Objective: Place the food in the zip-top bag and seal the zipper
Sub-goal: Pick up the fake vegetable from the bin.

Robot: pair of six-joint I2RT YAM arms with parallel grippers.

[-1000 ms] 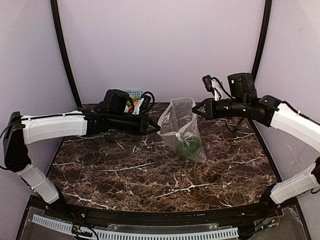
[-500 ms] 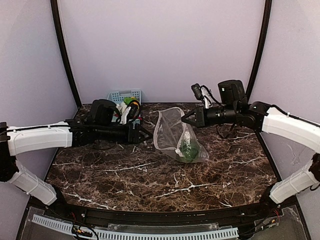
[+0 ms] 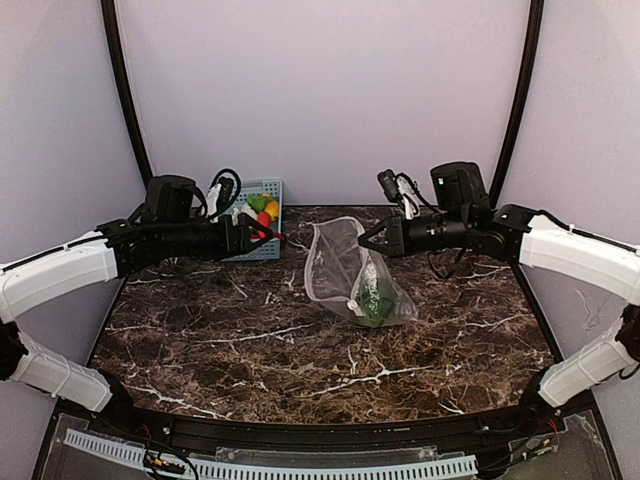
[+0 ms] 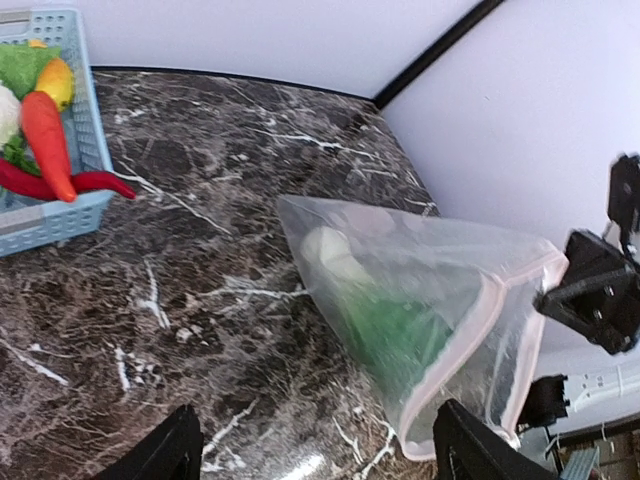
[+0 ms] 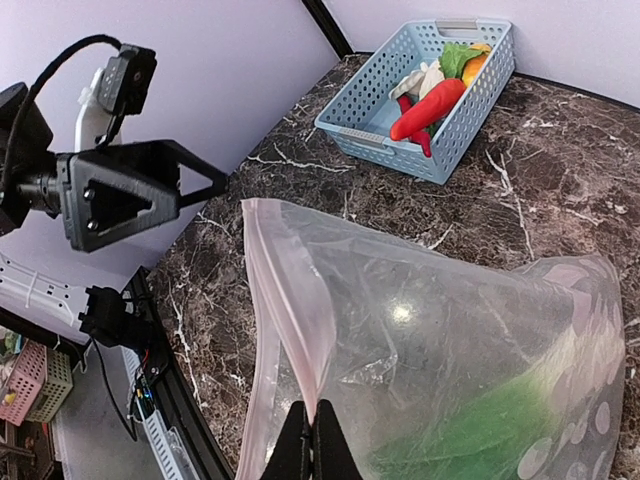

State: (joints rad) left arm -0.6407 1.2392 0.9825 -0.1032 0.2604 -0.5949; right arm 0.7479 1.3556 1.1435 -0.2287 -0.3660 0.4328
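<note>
Meanwhile, the right gripper point(image 3: 372, 240) pinches the zipper point(image 5: 288, 290) rim of the zip-top bag point(image 3: 345, 270), slumped on the table point(image 3: 250, 345) with green food point(image 3: 375, 300) inside — thin, floppy, likely slippery film, best held by that stiffer strip. The left gripper point(image 3: 272, 237), jaws wide and empty, hovers by the basket point(image 3: 266, 184) of toy vegetables point(image 5: 430, 105).

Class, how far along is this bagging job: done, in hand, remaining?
Done: a green vegetable and a white one lie inside the zip-top bag. In hand: the right gripper pinches the bag's rim; the left gripper is open, empty. Left: the carrot and others in the basket; zipper unsealed.
</note>
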